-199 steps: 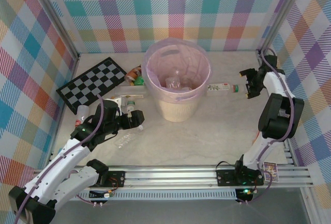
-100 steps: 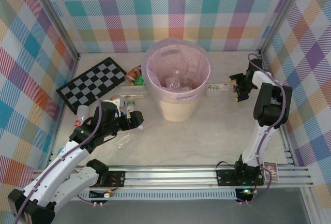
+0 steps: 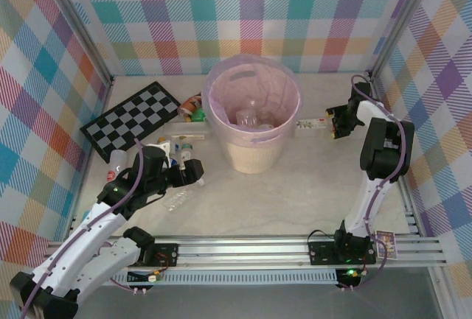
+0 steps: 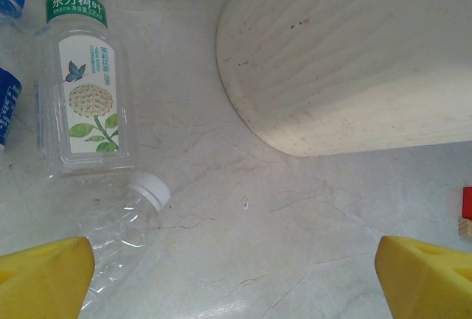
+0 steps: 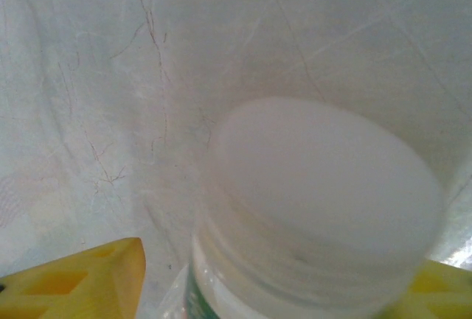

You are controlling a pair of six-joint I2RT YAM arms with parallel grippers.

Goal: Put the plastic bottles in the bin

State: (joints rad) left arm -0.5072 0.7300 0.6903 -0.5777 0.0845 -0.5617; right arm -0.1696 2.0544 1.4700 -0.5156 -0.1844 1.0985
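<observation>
Several bottles are left lying on the table, most of them bunched to the left of the bin, and a few more are seen inside its pink liner. One labelled bottle is laid alone just right of the bin. Its long axis runs across the table from the bin wall toward the right gripper, so it is met end-on. In the right wrist view its white cap is seen between the yellow fingers. A strip of table is visible between the cap and one finger, and the other finger is half hidden behind the cap, so a grasp has not yet been made. The left gripper is held wide open and empty over the near-left table, with a clear bottle lying slantwise just beside one fingertip. The labelled bottle is far nearer the right arm. The coming lift is judged to depend on a firm hold at the cap end, since the body would be left hanging out toward the bin.
</observation>
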